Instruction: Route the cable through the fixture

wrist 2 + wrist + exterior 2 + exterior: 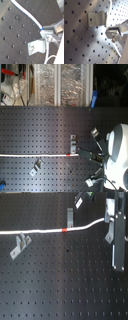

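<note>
End effector: (111, 223) seen at the first exterior view's right, low over the tabletop; its metal fingers (51, 31) are closed on the cable.
Grip: the cable (35, 231) is pinched partway along, where it enters between the fingers in the second wrist view; in the first wrist view the cord is seen passing behind a clip beside the fingers.
Cable position: laid on the black perforated tabletop (65, 287), running from the first exterior view's left edge to the end effector.
Cable axis: long axis nearly level across the first exterior view, straight over most of its length, then rising in a gentle curve toward the end effector.
Red-orange band: (65, 229) marked about midway along the visible cord, just below the upper clip.
Upper clip: (70, 216) a small metal bracket standing just above the cable in the first exterior view; whether it touches the cord cannot be told.
Lower clip: (20, 243) a second bracket below the cable toward the first exterior view's left, apart from the cord.
Near clip: (37, 47) a bracket seen just beside the fingers in the second wrist view.
Open room: the tabletop below the cable in the first exterior view is bare perforated surface between the lower clip and the end effector.
Far edge: in the second exterior view the tabletop ends at a row of foil-covered trays (60, 84).
</note>
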